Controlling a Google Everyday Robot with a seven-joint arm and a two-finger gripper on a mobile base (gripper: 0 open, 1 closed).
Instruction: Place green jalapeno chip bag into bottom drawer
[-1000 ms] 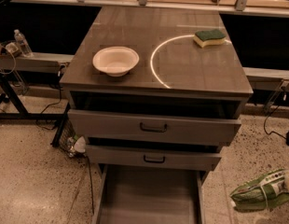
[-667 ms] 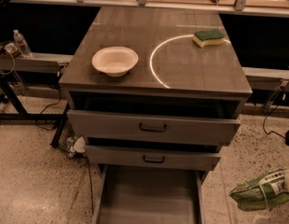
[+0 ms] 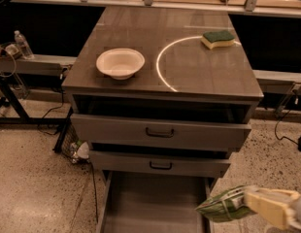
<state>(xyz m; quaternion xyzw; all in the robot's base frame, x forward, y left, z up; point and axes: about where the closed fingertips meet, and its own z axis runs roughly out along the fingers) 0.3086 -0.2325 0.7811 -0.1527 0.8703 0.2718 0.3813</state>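
The green jalapeno chip bag (image 3: 221,208) is a crinkly green bag held at the lower right, just right of and above the bottom drawer's right wall. My gripper (image 3: 245,204) comes in from the lower right edge with pale fingers shut on the bag's right end. The bottom drawer (image 3: 153,198) is pulled out at the bottom centre, a wide grey tray with a bare flat floor. The bag hangs over the floor beside the drawer, not inside it.
The two upper drawers (image 3: 159,132) stand slightly ajar with dark handles. On the cabinet top (image 3: 199,76) sit a white bowl (image 3: 120,62) and a green-and-yellow sponge (image 3: 218,39). A black stand (image 3: 9,101) and cables lie at left on the speckled floor.
The gripper with the bag has shifted slightly left, towards the open bottom drawer. Nothing else has moved.
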